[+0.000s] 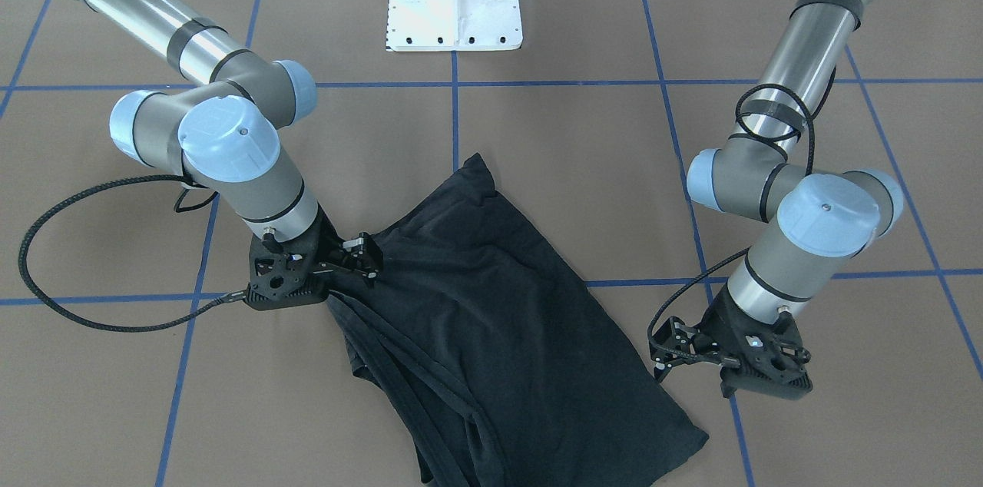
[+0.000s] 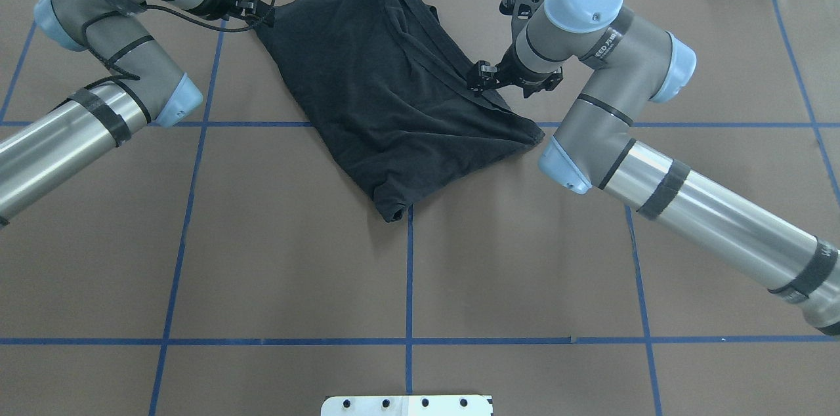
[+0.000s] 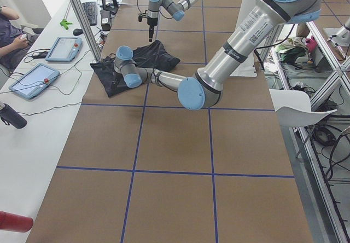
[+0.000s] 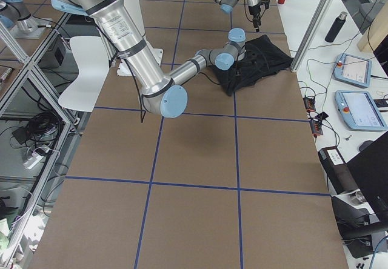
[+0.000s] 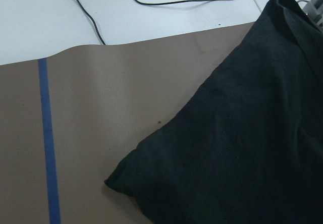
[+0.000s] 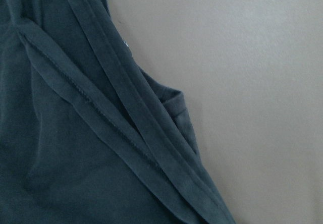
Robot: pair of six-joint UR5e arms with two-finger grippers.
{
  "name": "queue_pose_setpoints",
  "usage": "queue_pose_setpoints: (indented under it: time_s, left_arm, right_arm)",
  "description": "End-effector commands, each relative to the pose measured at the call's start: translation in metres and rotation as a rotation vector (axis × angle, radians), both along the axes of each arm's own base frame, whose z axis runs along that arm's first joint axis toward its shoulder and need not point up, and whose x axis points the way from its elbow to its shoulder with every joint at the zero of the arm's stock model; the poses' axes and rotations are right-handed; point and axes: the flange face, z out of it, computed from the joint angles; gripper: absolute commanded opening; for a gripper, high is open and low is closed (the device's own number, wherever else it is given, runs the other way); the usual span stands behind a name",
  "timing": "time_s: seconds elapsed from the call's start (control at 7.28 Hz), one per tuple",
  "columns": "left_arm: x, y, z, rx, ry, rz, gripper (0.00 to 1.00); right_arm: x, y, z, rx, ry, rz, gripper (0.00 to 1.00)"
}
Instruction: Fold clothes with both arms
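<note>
While the black T-shirt (image 1: 491, 303) lies rumpled on the brown table (image 1: 553, 164), straight out from the white pedestal base (image 1: 455, 3), both grippers flank it. Left gripper (image 1: 691, 382): jaws wide, empty, just beside the shirt corner farthest from the base. Right gripper (image 1: 367, 260): at the shirt edge nearer the base; jaw state cannot be told.

Matt cloth T-shirt (image 1: 491, 295) (tabletop (image 1: 584, 164) perhaps paper)
</note>
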Motion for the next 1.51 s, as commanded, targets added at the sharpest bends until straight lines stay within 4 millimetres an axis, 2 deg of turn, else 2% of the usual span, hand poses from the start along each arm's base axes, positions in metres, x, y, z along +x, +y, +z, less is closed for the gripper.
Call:
queue_pose_setpoints:
  time_s: [0.0,0.14,0.27,0.41,0.69,0.82,0.96,1.37]
  left_arm:
    - [0.0,0.012,-0.002,-0.017,0.03,-0.011,1.0]
    - [-0.004,0.018,-0.008,-0.025,0.054,-0.027,1.0]
    - [-0.004,0.02,-0.015,-0.034,0.073,-0.039,1.0]
    - [-0.001,0.022,-0.016,-0.035,0.076,-0.039,1.0]
    - [-0.002,0.022,-0.017,-0.033,0.076,-0.04,1.0]
    - [-0.002,0.022,-0.017,-0.033,0.076,-0.04,1.0]
    - [-0.002,0.022,-0.017,-0.034,0.076,-0.042,1.0]
    - [-0.002,0.022,-0.014,-0.037,0.073,-0.042,1.0]
  right_arm:
    - [-0.02,-0.046,0.032,0.047,-0.034,0.026,1.0]
    - [-0.028,-0.06,0.036,0.027,-0.013,0.029,1.0]
    - [-0.031,-0.064,0.049,0.03,-0.014,0.03,0.96]
    - [-0.033,-0.066,0.062,0.035,-0.024,0.033,0.81]
    - [-0.035,-0.067,0.056,0.028,-0.032,0.04,0.41]
    - [-0.036,-0.071,0.041,0.031,-0.045,0.045,0.36]
    - [-0.04,-0.072,0.025,0.02,-0.064,0.058,0.36]
    - [-0.046,-0.067,0.027,0.021,-0.063,0.047,0.36]
